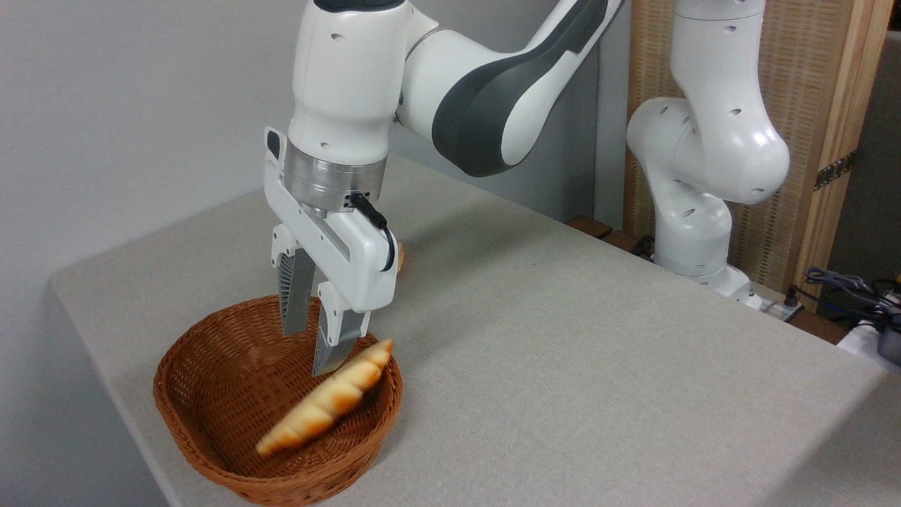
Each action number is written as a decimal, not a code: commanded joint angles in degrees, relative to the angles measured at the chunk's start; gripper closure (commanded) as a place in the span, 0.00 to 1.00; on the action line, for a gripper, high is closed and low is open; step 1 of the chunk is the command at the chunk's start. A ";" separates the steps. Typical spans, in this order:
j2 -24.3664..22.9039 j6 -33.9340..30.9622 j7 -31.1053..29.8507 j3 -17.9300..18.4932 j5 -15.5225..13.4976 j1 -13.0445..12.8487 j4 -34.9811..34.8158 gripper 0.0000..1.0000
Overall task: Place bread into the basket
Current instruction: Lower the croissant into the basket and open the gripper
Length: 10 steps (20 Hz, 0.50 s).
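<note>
Now | fingers parted, released | bread just below them, tilted inside basket

The scene is evenly and fairly brightly lit, with soft, diffuse light and no hard glare. A broad, faint shadow falls on the grey cloth-covered table just right of the oval brown woven wicker basket in the lower left of the frame, and the basket's inner wall is darker on its left side. Soft highlights sit on the glossy white robot arm at the upper right. The long golden-yellow braided bread is smeared by motion blur, most of all at its lower end, while the basket weave stays sharp. The cables at the right edge look slightly soft.
</note>
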 commanded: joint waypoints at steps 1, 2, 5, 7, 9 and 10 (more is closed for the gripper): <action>-0.74 -0.37 -0.45 2.06 -1.03 -0.32 0.43 0.00; -1.09 -1.16 -0.63 2.23 -0.95 -0.32 0.43 0.00; -2.24 -7.21 -0.89 3.29 0.80 -0.24 1.04 0.00; -2.50 -12.30 -0.80 4.08 4.75 -0.24 2.97 0.00; -2.59 -16.09 -0.80 4.08 8.09 -0.32 4.12 0.00; -2.68 -17.24 -0.80 4.08 10.19 -0.32 4.30 0.00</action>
